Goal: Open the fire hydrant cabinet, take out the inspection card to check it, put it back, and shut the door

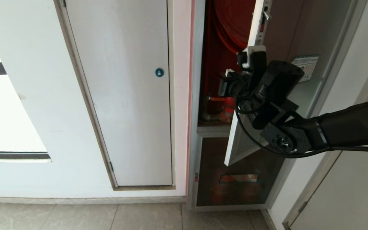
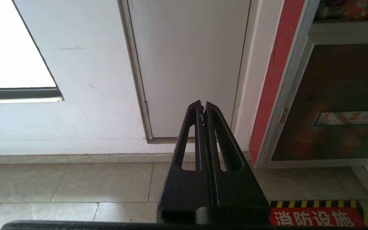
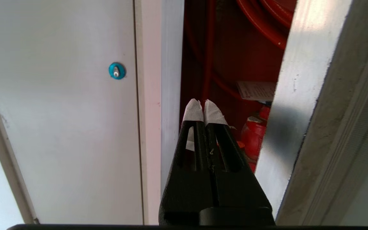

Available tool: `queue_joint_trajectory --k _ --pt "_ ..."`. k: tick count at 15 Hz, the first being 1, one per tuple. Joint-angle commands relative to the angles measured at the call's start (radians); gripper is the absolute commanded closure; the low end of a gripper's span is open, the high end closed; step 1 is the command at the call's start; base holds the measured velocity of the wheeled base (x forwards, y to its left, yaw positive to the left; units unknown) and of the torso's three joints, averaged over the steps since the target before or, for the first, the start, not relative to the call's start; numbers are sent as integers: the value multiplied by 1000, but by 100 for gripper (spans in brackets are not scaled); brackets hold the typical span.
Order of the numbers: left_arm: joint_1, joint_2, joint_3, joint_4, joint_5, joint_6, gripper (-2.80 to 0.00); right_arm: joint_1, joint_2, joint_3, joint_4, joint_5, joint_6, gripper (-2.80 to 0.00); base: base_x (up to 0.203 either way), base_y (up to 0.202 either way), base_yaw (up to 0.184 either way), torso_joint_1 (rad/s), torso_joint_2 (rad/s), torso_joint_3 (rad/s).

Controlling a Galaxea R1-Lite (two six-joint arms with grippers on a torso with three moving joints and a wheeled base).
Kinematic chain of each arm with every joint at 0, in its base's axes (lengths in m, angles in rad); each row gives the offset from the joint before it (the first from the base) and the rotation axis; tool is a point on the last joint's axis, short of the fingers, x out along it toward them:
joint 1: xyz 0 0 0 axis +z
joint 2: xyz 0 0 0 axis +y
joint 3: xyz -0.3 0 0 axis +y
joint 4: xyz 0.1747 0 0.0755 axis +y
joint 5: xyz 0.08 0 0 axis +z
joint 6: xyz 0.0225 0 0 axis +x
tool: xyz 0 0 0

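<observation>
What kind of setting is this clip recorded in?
Probably a corridor or lobby of a building. A fire hydrant cabinet is set into a white wall with its door swung open, a plain white door stands beside it, and the floor is tiled.

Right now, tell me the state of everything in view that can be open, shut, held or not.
fire hydrant cabinet: open, red interior showing.
door: swung partway out.
inspection card: inside the cabinet, not held.
right gripper: shut, empty, at the cabinet opening beside the door's edge.
left gripper: shut, empty, parked low facing the wall.
white door: shut.
lower glass panel: shut.
</observation>
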Motion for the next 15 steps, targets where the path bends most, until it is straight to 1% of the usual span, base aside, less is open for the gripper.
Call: queue_joint_trajectory --k 1,4,15 --pt "0 1 11 0 0 0 0 -3 -10 3 -6 -8 -1 0 0 0 0 0 0 0" --pt "0 1 12 0 0 0 0 -3 -29 20 -6 -22 1 0 0 0 0 0 0 0" --pt "0 1 12 0 0 0 0 -17 -99 104 -6 -23 3 0 0 0 0 0 0 0"
